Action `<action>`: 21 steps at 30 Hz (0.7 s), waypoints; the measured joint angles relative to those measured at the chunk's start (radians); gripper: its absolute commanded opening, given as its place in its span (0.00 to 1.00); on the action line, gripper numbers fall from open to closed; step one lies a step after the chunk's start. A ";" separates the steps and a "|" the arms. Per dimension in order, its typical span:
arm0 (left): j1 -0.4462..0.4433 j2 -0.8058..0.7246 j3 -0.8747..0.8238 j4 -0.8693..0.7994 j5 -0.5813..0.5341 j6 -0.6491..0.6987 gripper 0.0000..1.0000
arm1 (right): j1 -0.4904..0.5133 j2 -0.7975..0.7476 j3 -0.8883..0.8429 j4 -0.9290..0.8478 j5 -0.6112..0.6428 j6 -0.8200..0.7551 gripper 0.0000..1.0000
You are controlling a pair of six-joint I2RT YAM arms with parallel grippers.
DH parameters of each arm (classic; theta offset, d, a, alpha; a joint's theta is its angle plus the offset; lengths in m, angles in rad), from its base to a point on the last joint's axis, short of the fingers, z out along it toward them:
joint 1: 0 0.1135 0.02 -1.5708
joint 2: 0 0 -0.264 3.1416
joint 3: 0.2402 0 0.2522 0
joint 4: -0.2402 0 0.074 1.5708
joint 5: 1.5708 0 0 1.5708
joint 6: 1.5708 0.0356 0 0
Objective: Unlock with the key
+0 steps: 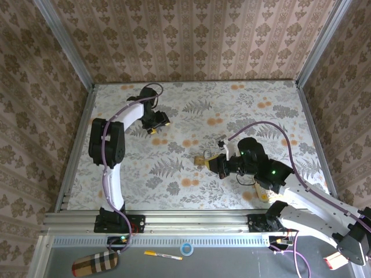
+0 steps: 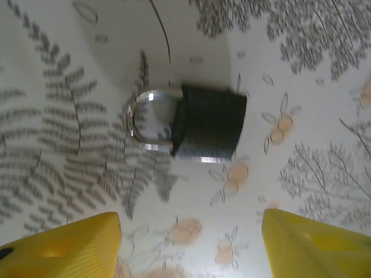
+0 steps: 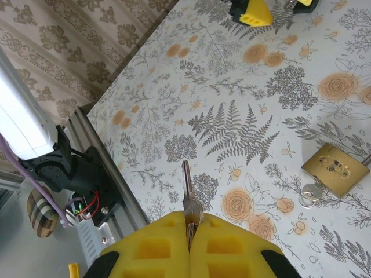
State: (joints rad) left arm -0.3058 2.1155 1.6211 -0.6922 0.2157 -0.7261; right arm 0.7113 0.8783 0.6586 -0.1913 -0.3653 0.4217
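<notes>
My right gripper point(image 3: 190, 220) is shut on the key point(image 3: 186, 185). Its thin metal blade sticks out past the yellow fingertips, and its head is pinched between them. In the top view the right gripper point(image 1: 215, 164) hovers just right of a brass padlock point(image 1: 201, 159), which lies flat on the flowered table point(image 1: 261, 104). The same brass padlock point(image 3: 335, 168) lies to the right of the key in the right wrist view, apart from it. At the far left my left gripper point(image 1: 155, 124) points down. Its yellow fingers point(image 2: 64, 246) stand wide apart, open, over a dark squarish lock-like body with a silver loop point(image 2: 208, 121), not touching it.
A small metal ring point(image 3: 310, 194) lies against the brass padlock. Wallpapered walls point(image 1: 191, 35) close in the table on three sides, with an aluminium rail point(image 1: 191, 220) along the near edge. A pen point(image 1: 163, 255) and a tape ring point(image 1: 186, 249) lie below the rail.
</notes>
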 measured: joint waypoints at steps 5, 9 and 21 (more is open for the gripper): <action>0.002 0.076 0.097 -0.048 -0.032 -0.007 0.65 | 0.000 -0.040 -0.019 0.000 0.000 0.000 0.00; 0.006 0.143 0.194 -0.086 -0.056 -0.006 0.64 | 0.000 -0.057 -0.034 0.000 -0.001 0.000 0.00; 0.004 0.279 0.443 -0.216 -0.097 0.061 0.58 | 0.000 -0.090 -0.051 0.000 -0.008 0.001 0.00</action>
State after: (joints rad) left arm -0.3016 2.3947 2.0640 -0.9085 0.1188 -0.6647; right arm 0.7113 0.7887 0.6075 -0.1917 -0.3733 0.4225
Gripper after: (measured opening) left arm 0.582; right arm 0.065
